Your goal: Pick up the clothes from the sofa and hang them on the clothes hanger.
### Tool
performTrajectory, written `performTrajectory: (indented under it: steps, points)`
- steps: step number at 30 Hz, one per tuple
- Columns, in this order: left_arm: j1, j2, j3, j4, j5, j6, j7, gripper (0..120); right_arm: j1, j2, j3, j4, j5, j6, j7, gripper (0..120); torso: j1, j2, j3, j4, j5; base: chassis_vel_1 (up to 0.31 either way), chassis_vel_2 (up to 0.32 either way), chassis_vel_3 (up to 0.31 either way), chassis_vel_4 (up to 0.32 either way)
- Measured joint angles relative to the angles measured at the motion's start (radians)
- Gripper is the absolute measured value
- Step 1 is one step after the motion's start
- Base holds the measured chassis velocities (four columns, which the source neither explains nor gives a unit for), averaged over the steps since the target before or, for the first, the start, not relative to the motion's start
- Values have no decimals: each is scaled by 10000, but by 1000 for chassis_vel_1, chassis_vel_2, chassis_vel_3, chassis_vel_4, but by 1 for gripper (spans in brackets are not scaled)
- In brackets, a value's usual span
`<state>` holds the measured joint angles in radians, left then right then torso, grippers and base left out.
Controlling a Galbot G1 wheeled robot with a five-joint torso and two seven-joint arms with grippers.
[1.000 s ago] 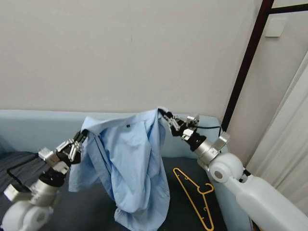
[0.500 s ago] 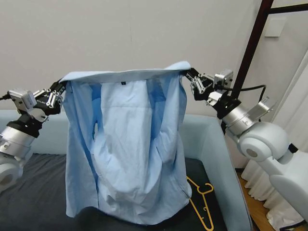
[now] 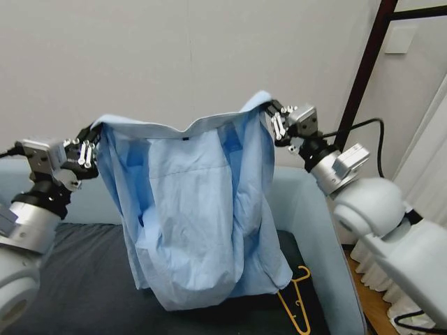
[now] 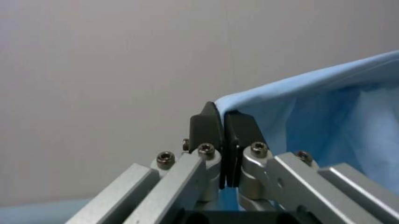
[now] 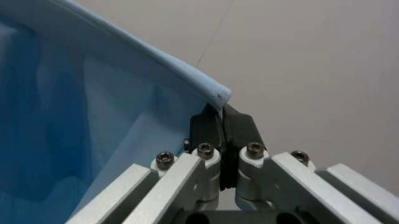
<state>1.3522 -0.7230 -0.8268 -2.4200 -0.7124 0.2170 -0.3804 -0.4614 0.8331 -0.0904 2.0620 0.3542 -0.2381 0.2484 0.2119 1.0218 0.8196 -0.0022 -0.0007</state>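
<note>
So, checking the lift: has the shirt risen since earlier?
Yes, upward: the top of the shirt sat level with the sofa back then; now left gripper and right gripper hold it well above.

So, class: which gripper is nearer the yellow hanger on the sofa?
Right. The right gripper holds the shirt almost above the hanger; the left gripper holds its opposite corner, farther off.

Lit softly and evenly, without glare or hard shadow. Shaded a deeper blue inside the folds of the shirt (image 3: pixel 195 209), dim on the sofa seat (image 3: pixel 77 279) below the shirt, pale and flat across the wall (image 3: pixel 174 56) behind the shirt
</note>
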Motion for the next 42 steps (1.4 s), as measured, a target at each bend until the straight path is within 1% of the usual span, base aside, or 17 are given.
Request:
performTrajectory:
  steps: [1,2,4,6,7,10,13,16,19,23,26,29,33,36,38,41,42]
  points:
    - [378,-373,5,-72,306,32,-71,0,-249,197,-320,-144,-337,12,262,0,0,1,0,4,1,0,0,0,0]
    - [378,-373,5,-72,306,32,-71,0,-249,197,-320,-144,-337,12,262,0,0,1,0,4,1,0,0,0,0]
    - [1047,-1064,130,-119,838,47,-142,0,-828,633,-911,-518,-808,144,598,0,-1,1,-1,25,0,0,0,0,0]
    - [1789,-1916,475,143,1612,-143,266,0,-1627,1290,-1577,-1083,-1025,378,781,0,-1,1,-1,5,4,0,0,0,0]
    - [1789,-1916,475,143,1612,-143,266,0,-1627,1290,-1577,-1083,-1025,378,781,0,-1,1,-1,5,4,0,0,0,0]
    - [2166,-2634,842,750,2314,-698,993,0,-2088,1852,-2088,-1823,-986,733,773,0,-1,2,-1,16,1,0,0,0,0]
    - [2112,-2869,1158,1230,2663,-924,1490,0,-2355,2086,-2182,-2111,-830,842,710,0,-1,1,-1,10,2,0,0,0,0]
    - [1935,-3210,1767,2169,3344,-1164,1935,0,-2674,2396,-2281,-2629,-487,962,583,0,-1,1,-1,6,-1,0,0,0,0]
    - [1850,-3413,1969,2591,3555,-1244,2153,0,-2823,2562,-2272,-3038,-212,940,346,0,-1,1,-1,10,0,0,0,0,0]
    - [1782,-3491,2038,2953,3658,-1264,2582,0,-2910,2641,-2157,-3343,969,394,-119,3,-1,1,-1,10,3,0,0,0,0]
    - [1652,-3461,1939,3445,4058,-1274,2844,0,-2909,2578,-1962,-3496,2281,-568,-414,17,-1,2,-1,10,2,0,0,0,0]
    - [1585,-3448,1852,3760,4177,-1283,2812,0,-2884,2472,-1803,-3614,2782,-974,-564,25,0,1,0,10,1,0,0,0,0]
    - [1549,-3409,1764,4130,4202,-1332,2712,0,-2898,2238,-1338,-3690,3697,-1991,-895,41,-1,2,-1,11,1,0,0,0,0]
    - [1498,-3392,1768,4243,4179,-1518,2749,0,-2968,2152,-1118,-3868,3756,-2233,-1158,50,0,1,-1,11,2,0,0,0,0]
    - [1438,-3368,1777,4320,4159,-1634,2820,0,-3047,2060,-974,-4142,3580,-2299,-1476,60,0,1,-1,11,1,0,0,0,0]
    - [1407,-3344,1787,4348,4145,-1684,2839,0,-3122,1995,-876,-4391,3362,-2306,-1713,66,-1,1,0,10,2,0,0,0,0]
    - [1390,-3297,1800,4352,4126,-1754,2853,0,-3262,1930,-720,-4756,2941,-2307,-1949,73,0,1,0,10,3,0,0,0,0]
